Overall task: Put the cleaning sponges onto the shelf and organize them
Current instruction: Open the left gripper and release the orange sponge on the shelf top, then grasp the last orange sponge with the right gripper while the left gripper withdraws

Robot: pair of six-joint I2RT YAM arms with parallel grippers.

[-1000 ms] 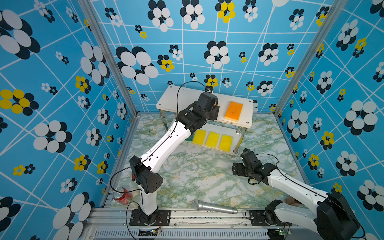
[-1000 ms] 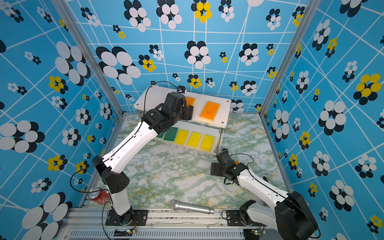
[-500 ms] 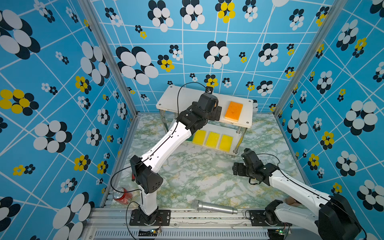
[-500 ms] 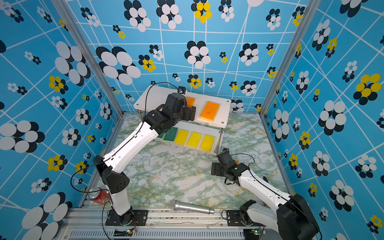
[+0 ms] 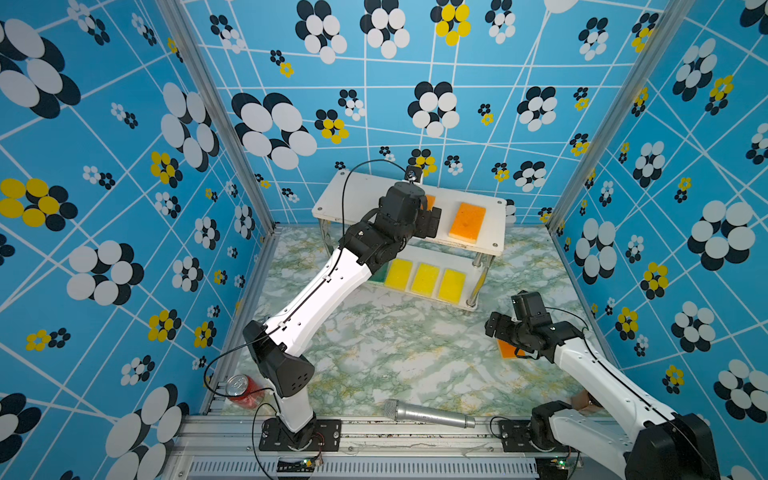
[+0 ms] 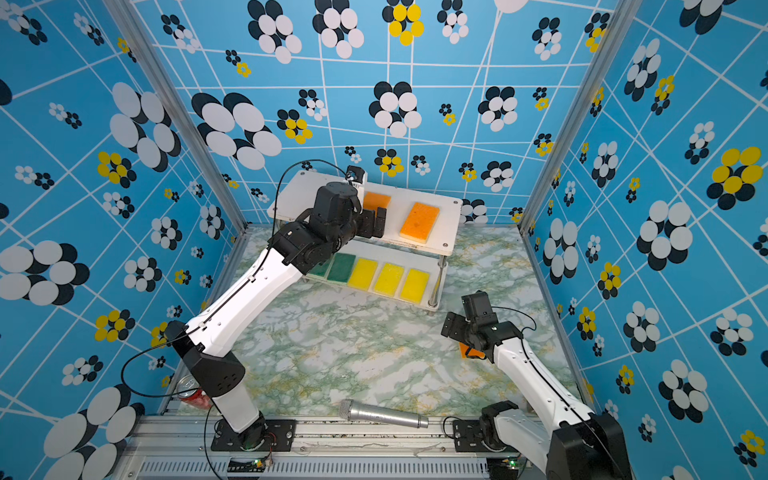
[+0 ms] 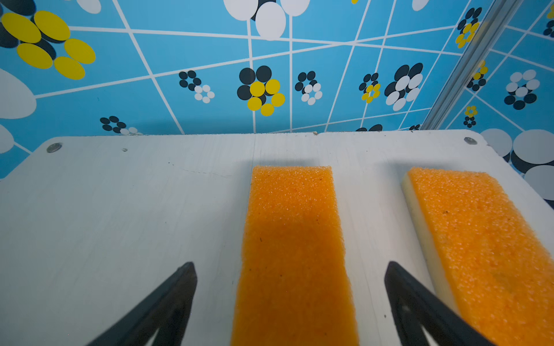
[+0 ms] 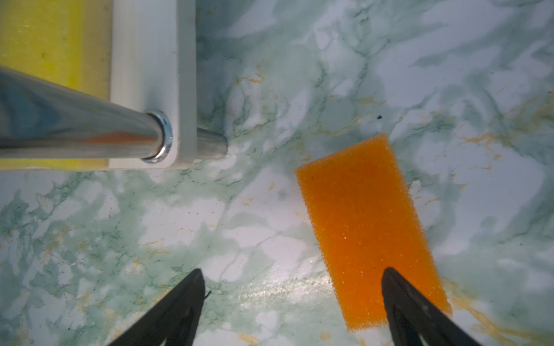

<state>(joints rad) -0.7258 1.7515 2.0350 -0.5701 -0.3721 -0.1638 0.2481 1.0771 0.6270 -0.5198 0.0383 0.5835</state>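
The marbled tabletop [image 5: 395, 353] carries the shelf [image 5: 361, 199] at its far side. Two orange sponges [image 5: 467, 220] lie apart on the upper board. Three yellow sponges [image 6: 388, 279] and two green sponges [image 6: 340, 268] line the lower one. A third orange sponge [image 8: 368, 233] lies on the tabletop at right, and a microphone [image 5: 428, 414] lies along the near edge.

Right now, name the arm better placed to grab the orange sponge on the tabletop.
Right. The right gripper hangs open right by the orange sponge; the left gripper is open up on the shelf, straddling another sponge.
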